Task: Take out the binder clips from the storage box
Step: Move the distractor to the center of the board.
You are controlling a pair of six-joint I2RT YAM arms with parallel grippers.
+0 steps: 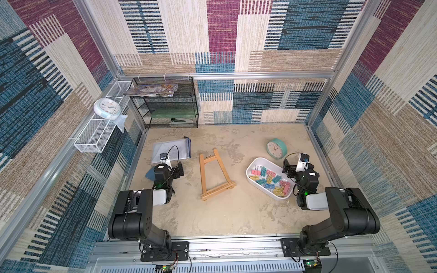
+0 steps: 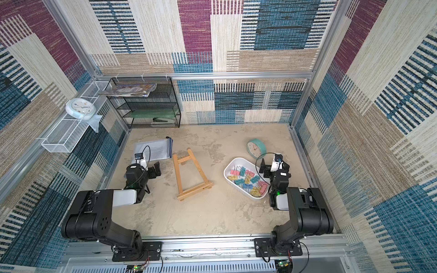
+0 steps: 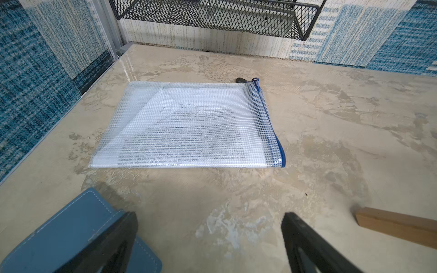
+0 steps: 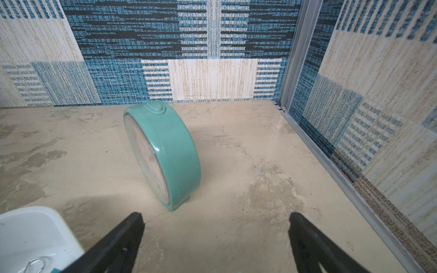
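All binder clips (image 1: 269,180) sit in the storage box (image 1: 259,163), on the robot's right side of the table (image 1: 236,212). They're spread across most of the box w/ wire handles tangled. None out yet, so the task looks to be at its start. The box lies diagonal, just beside the right gripper (image 4: 215,217), so the right arm is the obvious one for picking: short reach, prob. straight down over the rim.

The right gripper's jaws are spread wide w/ nothing btwn them. It's aimed low past the box's corner toward the teal clock (image 4: 163,153), which stands on edge beyond the box, apart from it. A wide spread suits an approach but is more than one small clip needs. W/ the tangle, a pinch could drag 2–3 clips by hooked handles.

The left gripper (image 3: 210,217) is also spread wide & empty. It's parked low on the robot's left of the wooden easel (image 1: 214,176), facing a mesh zip pouch (image 3: 189,125) w/ printed sheets inside. One jaw overlaps a blue stitched pad (image 3: 78,234) in the wrist view; touching or just above, can't tell. Parked there it's clear of the box, & the open table btwn easel & box is a likely drop spot
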